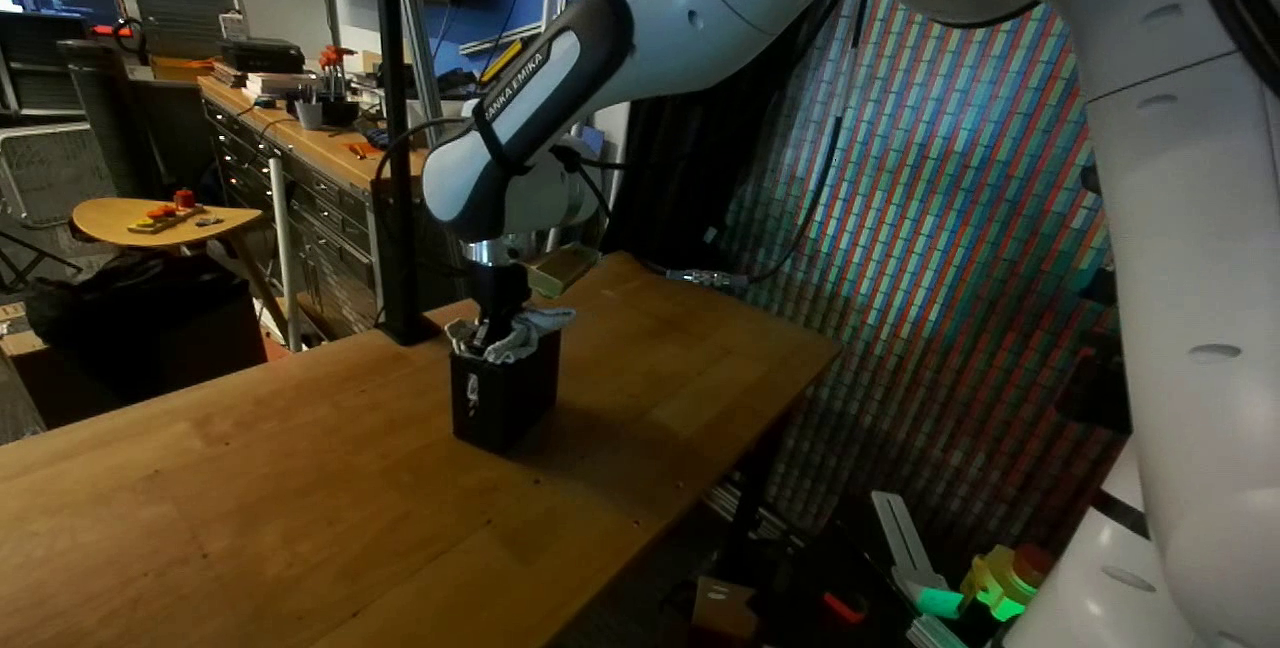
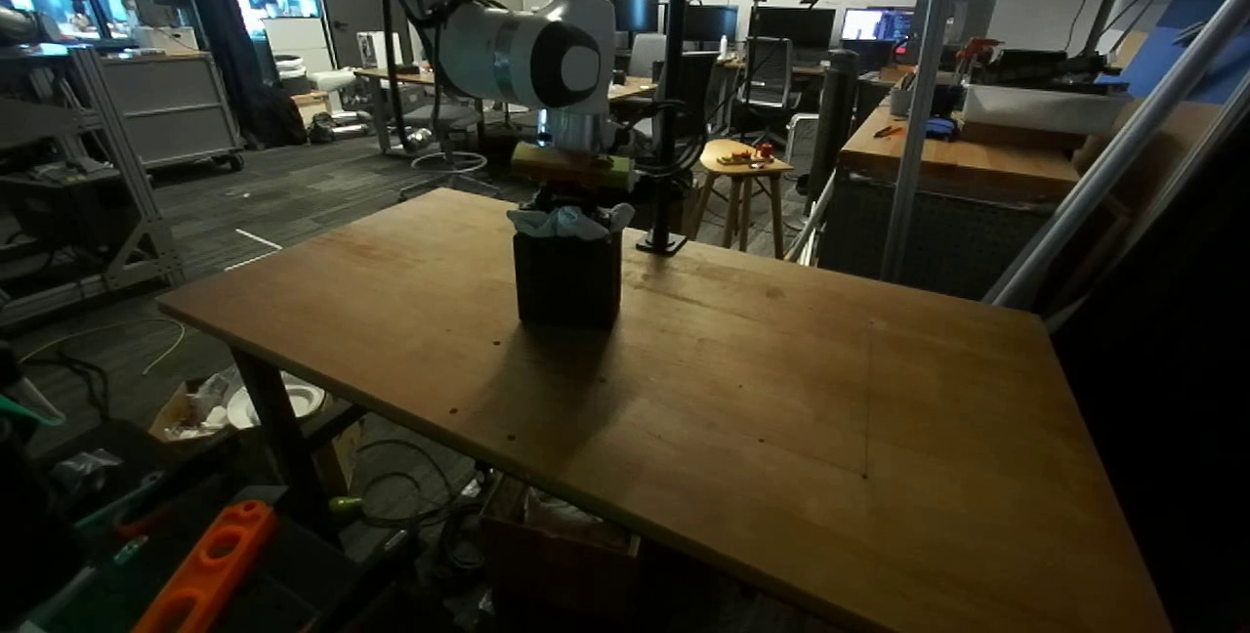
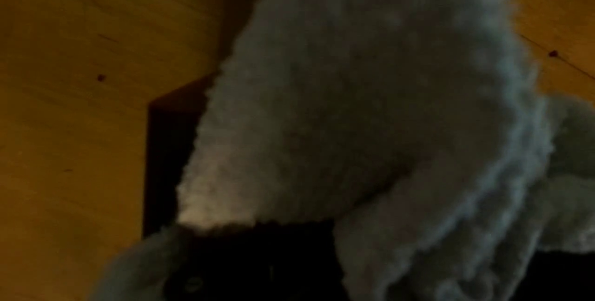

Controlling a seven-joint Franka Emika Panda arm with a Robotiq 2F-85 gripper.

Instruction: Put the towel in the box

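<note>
A small black box stands upright on the wooden table; it shows in both exterior views. A fluffy grey-white towel is bunched in the box's mouth, with folds over the rim. In the wrist view the towel fills much of the picture and covers most of the box, whose dark edge shows at the left. My gripper points down into the box's mouth, among the folds. Its dark fingers are partly hidden by towel and shadow, so their opening does not show.
The wooden table carries the box near one edge. A black upright post stands on the table's edge close to the box and arm. A cable hangs beside the arm. A drawer bench and a small stool stand beyond the table.
</note>
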